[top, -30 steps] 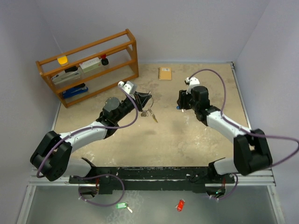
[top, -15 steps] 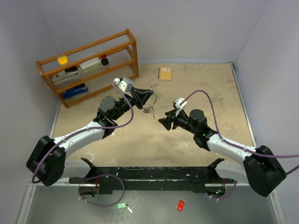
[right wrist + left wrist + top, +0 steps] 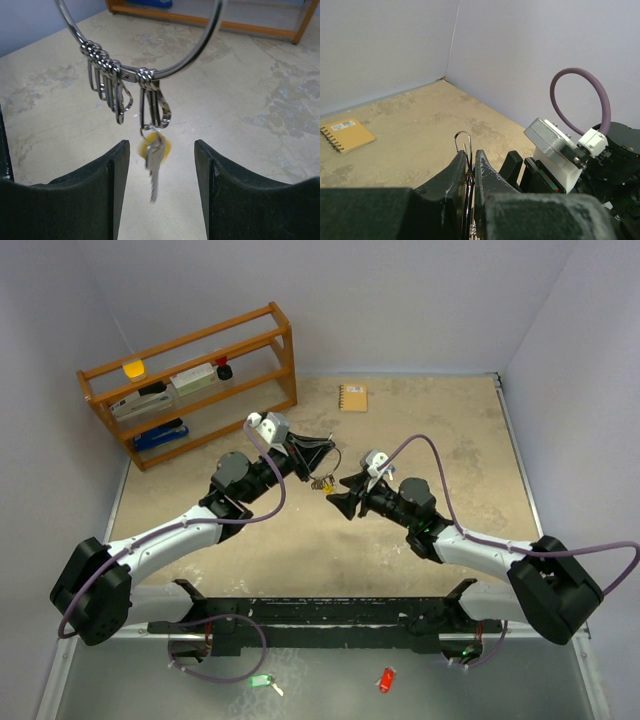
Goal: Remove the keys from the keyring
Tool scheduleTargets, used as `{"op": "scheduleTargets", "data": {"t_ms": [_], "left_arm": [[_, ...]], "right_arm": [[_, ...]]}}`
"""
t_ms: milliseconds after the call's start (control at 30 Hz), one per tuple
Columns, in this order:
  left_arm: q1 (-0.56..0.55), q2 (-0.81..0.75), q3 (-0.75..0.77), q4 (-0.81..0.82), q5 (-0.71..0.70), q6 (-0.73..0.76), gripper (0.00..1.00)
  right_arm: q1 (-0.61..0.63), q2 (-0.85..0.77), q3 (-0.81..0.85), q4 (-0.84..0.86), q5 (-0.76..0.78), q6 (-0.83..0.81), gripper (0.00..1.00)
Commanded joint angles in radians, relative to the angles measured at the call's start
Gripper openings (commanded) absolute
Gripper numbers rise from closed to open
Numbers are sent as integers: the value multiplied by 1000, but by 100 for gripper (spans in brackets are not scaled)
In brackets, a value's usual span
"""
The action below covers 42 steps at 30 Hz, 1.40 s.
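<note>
Left gripper (image 3: 469, 159) clamps the keyring (image 3: 131, 75); right gripper (image 3: 160, 150) stands spread either side of the yellow-tagged key (image 3: 154, 172). It hangs attached; removal is not yet done.

Sandy brown table (image 3: 400, 560), wooden shelf rack (image 3: 190, 380) at its far left corner, small tan notebook (image 3: 353, 397) lying flat near the back wall; grey strip (image 3: 120, 680) at the near edge, green tag (image 3: 260, 680) and red tag (image 3: 385, 679) on it
</note>
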State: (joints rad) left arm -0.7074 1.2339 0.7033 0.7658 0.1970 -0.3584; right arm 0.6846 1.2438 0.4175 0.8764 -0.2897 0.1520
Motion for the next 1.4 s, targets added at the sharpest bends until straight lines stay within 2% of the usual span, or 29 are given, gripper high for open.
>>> {"op": "scheduleTargets", "data": {"t_ms": [0,433,500,533,600,767,1100,1367], "left_arm": [[-17,-28,49,36,-23,26,0],[-47,-35,67,19,-40,44,0],[-46,-38,64,19,-44,44,0],[-47,-37,62,20,-44,43,0],[-50,-39,58,27,-47,41,0],[-52,-36,48,64,-53,21,0],[-50,-51,44,76,-76,20,0],[-51,-44,38,89,-80,16,0]], "right_arm": [[22,4,33,86,5,-21,56],[29,84,59,172,47,-17,48],[32,89,60,173,52,-14,43],[32,91,61,172,56,-15,36],[31,92,63,175,67,-14,28],[32,101,66,194,96,-16,23],[35,141,87,208,98,-5,19],[39,139,99,216,90,-5,21]]}}
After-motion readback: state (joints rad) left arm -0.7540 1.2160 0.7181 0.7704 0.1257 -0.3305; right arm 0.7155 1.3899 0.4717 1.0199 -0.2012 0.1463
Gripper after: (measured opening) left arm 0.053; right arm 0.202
